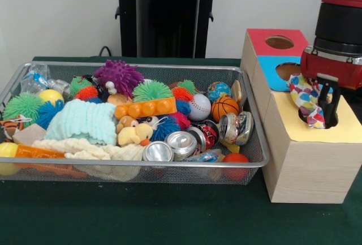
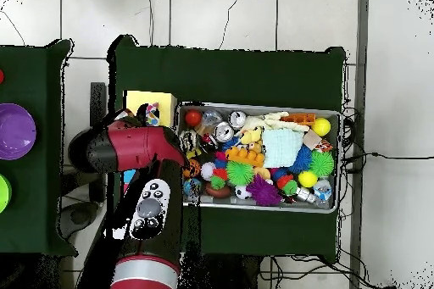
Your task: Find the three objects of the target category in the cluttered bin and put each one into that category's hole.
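Over the yellow hole of the wooden sorting box (image 1: 308, 160), the gripper (image 1: 323, 112) pinches a patterned cloth (image 1: 304, 97), its jaws closed on bunched folds. Soft, light and limp, it looks best taken at a gathered fold.

Cannot tell from the overhead view alone how the jaws of the gripper (image 1: 323, 109) stand: seen closed on the patterned cloth (image 1: 304, 97) at the yellow hole of the wooden box (image 1: 305, 166) in the front view, but covered from above by the red arm (image 2: 127, 148). Cut off at the top edge of the front view: the arm's upper part. Buried under the mint cloth (image 1: 82, 121) and neighbouring toys in the wire bin (image 1: 249, 143): lower items, too crowded to name in the overhead view.
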### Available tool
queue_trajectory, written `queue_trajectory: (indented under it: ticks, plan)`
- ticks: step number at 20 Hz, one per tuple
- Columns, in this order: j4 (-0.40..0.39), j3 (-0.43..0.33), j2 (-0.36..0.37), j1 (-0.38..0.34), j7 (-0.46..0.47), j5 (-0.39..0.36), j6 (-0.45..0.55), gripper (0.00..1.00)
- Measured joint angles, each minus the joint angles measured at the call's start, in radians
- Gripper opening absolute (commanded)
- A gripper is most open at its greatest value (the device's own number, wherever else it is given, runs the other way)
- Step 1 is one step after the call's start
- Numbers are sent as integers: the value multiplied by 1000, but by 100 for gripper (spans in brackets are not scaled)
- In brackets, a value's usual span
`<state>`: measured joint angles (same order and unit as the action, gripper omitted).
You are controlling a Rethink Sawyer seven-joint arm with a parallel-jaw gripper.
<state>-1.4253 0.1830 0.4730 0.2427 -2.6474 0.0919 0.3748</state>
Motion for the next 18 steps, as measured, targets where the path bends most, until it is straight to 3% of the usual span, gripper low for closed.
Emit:
queue_trajectory:
  ticks: [18]
  plan:
    - [4, 3, 6, 1, 0, 0, 25, 0]
